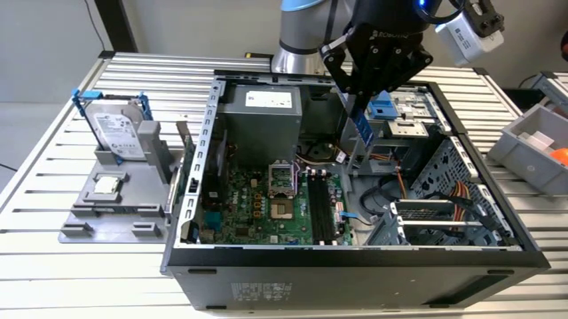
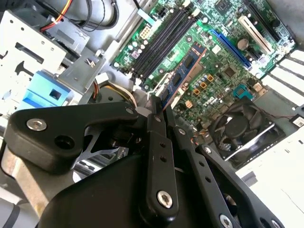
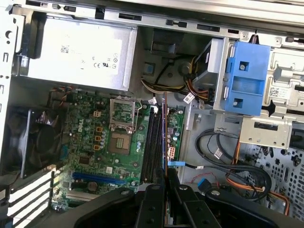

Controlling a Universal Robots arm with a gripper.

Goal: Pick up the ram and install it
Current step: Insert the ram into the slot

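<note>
**Ram hanging over the motherboard**

The gripper (image 1: 358, 92) is pinching the ram (image 1: 365, 126) by its middle. The stick is hanging level inside the open case (image 1: 355, 279), above the motherboard (image 1: 257, 206) and near its black slots (image 1: 321, 206), touching nothing below.

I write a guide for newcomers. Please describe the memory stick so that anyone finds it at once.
Find the open computer case on the table. Above its green board, black jaws are shut on the memory stick. It is the thin blue-green strip held level in the air, unlike the black slots lying flat below.
</note>
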